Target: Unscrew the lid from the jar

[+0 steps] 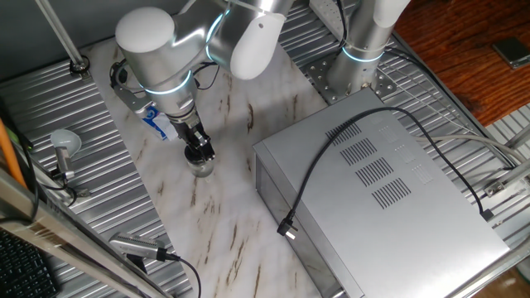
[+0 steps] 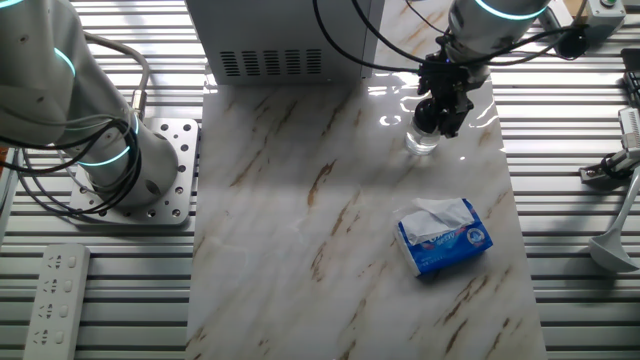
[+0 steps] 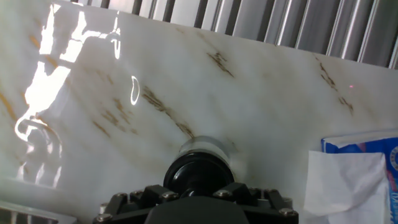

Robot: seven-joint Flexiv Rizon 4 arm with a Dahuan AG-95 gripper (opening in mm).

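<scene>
marble table (image 2: 300, 260): gripper (image 2: 440, 112) clamps lid (image 3: 199, 176).

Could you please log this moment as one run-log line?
phase: grasping lid | gripper: on lid, jaws' closure unclear | lid: on jar | jar: upright on marble table

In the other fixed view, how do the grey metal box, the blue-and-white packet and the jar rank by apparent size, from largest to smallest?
1. Grey metal box, largest even though the frame cuts it off.
2. Blue-and-white packet.
3. Jar, smallest; the hand hides its top, so only its lower body shows.
</scene>
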